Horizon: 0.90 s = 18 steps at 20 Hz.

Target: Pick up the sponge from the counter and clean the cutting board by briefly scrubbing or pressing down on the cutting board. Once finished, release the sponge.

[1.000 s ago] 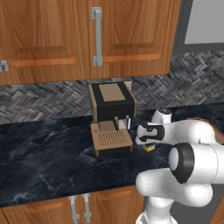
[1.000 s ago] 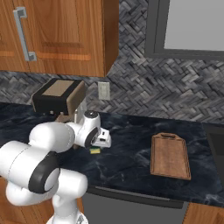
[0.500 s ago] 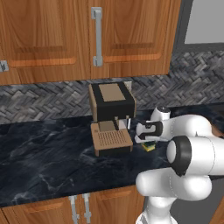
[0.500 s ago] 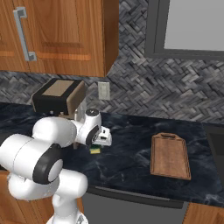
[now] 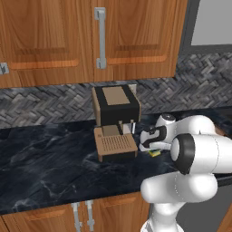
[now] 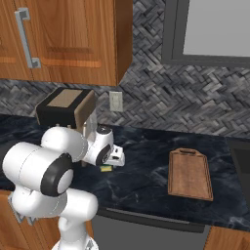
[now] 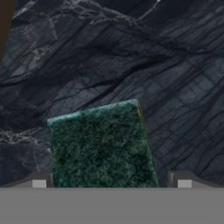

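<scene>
- The claw (image 7: 111,180) points down at the counter (image 7: 175,65); its two fingertips (image 7: 39,180) stand spread, one on each side of the sponge (image 7: 103,146), with the green scrubbing face lying between them. The tips sit just at the sponge's edges, and whether they press it cannot be told, so the claw reads as released.
- From the left base camera, the sponge (image 5: 155,153) shows as a yellow sliver on the counter (image 5: 50,163) under the hand, just beside the coffee machine (image 5: 114,122).
- The right base camera adds what the others lack: the cutting board (image 6: 190,174) lies flat on the counter (image 6: 146,180), well apart from the sponge (image 6: 105,169) and the claw (image 6: 115,158).
</scene>
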Motion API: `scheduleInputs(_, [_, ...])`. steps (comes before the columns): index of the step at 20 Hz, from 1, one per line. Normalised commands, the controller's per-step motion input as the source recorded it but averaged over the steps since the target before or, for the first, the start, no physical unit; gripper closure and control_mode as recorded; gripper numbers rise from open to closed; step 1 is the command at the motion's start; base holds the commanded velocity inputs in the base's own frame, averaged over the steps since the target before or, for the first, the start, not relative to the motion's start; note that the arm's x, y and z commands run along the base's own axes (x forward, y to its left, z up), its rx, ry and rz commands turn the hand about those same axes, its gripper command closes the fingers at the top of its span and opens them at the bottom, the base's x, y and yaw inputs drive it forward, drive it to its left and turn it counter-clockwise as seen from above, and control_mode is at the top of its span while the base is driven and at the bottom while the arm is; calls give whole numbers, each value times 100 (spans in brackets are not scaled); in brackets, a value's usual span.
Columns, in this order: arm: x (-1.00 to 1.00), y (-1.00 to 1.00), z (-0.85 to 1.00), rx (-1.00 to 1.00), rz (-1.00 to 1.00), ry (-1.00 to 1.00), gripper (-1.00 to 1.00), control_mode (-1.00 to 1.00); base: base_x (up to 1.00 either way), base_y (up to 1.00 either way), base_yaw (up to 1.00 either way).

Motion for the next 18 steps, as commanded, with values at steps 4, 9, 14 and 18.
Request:
scheduleInputs(4, [0,0,0,0,0,0,100,-100,0,0,0])
scheduleInputs(9, [0,0,0,0,0,0,100,-100,0,0,0])
scheduleInputs(14, [0,-7,21,0,0,0,100,-100,0,0,0])
scheduleInputs(18, [-1,-56,31,0,0,-1,100,-100,0,0,0])
